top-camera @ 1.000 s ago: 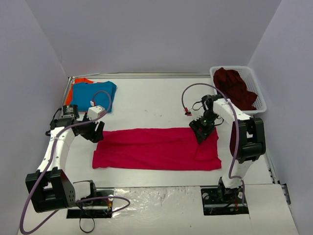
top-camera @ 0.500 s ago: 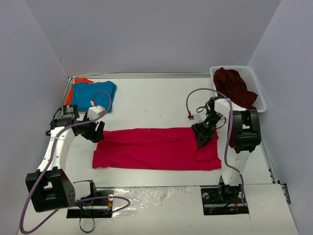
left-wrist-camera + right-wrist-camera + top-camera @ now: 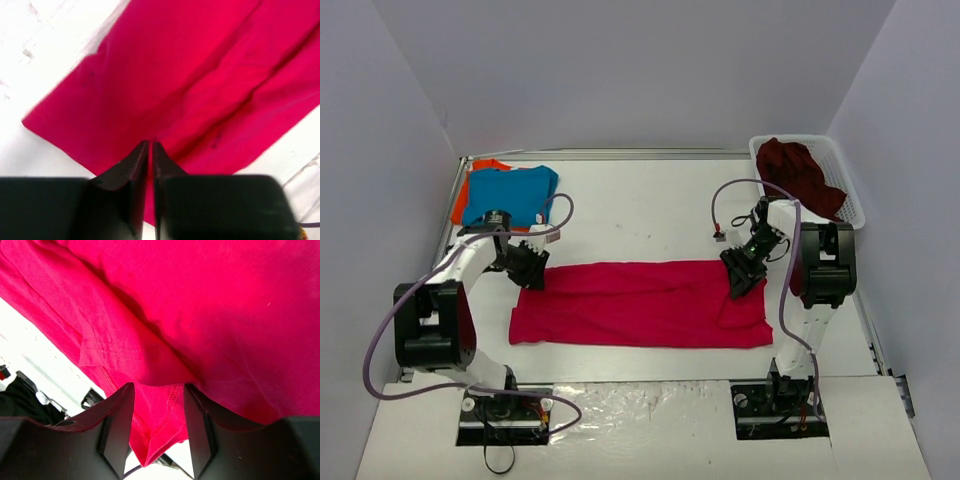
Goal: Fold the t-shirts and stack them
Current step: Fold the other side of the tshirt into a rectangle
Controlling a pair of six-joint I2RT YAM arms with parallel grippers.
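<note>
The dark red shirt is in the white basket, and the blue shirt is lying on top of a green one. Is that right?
Almost. The shirt under the blue shirt is orange, not green, as the top view shows. The dark red shirt is in the white basket.

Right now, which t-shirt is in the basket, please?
The dark maroon t-shirt, crumpled in the white basket; the crimson, blue and orange ones lie on the table.
</note>
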